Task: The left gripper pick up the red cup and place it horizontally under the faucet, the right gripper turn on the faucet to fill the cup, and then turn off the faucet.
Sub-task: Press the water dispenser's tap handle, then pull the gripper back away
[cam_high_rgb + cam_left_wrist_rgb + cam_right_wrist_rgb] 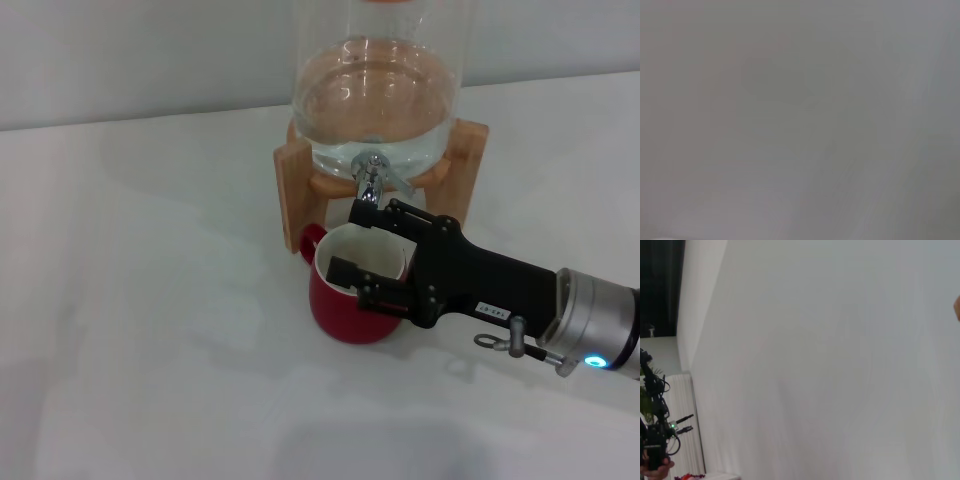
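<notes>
**A:** Why does the glass dispenser [375, 100] sit on a wooden stand [296, 180]?

**B:** I'd say to lift the faucet [369, 180] high enough for a cup beneath. The red cup [345, 300] stands upright on the white table [130, 300], just under and in front of the spout.

**A:** And the right gripper [358, 243]?

**B:** It reaches in over the cup's rim, fingers spread apart, one tip near the faucet, probably lining up on the lever. It clamps nothing.

**A:** The left gripper?

**B:** Out of sight.

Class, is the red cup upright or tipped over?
Upright: the red cup stands on its base under the faucet, its white inside facing up.
</notes>
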Controlling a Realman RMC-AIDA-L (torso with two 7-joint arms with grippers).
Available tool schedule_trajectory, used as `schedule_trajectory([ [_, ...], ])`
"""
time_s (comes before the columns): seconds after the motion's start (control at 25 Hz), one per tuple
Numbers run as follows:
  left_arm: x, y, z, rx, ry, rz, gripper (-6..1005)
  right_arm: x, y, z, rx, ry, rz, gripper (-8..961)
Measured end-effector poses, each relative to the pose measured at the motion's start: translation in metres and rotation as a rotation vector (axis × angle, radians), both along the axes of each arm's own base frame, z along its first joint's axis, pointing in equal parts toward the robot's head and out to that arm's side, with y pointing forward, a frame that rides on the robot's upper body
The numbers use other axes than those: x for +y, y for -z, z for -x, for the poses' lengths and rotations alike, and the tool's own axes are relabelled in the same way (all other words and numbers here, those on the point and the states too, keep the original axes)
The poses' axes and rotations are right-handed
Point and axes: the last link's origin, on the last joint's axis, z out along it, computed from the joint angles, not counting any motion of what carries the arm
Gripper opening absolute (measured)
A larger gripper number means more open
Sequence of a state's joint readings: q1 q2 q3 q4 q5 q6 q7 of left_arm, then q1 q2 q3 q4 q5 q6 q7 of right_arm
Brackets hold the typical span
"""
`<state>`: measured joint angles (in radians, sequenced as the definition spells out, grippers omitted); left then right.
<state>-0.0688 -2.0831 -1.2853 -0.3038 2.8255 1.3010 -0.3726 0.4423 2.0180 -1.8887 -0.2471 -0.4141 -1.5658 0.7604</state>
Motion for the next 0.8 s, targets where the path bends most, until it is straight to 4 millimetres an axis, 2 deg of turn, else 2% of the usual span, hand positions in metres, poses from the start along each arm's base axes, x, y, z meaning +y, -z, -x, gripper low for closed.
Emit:
schedule_trajectory([
  [0.4,0.0025,0.0021,-0.0006,0.002,0.001,0.014,879,0.0075,0.0015,0.0023,-0.015,0.010,-0.007,792],
  [0.8,0.0012,0.0022,0.0015,0.001,-0.008,0.016,879,0.0066,-0.0009,-0.0003,-0.011,0.019,-0.014,792],
])
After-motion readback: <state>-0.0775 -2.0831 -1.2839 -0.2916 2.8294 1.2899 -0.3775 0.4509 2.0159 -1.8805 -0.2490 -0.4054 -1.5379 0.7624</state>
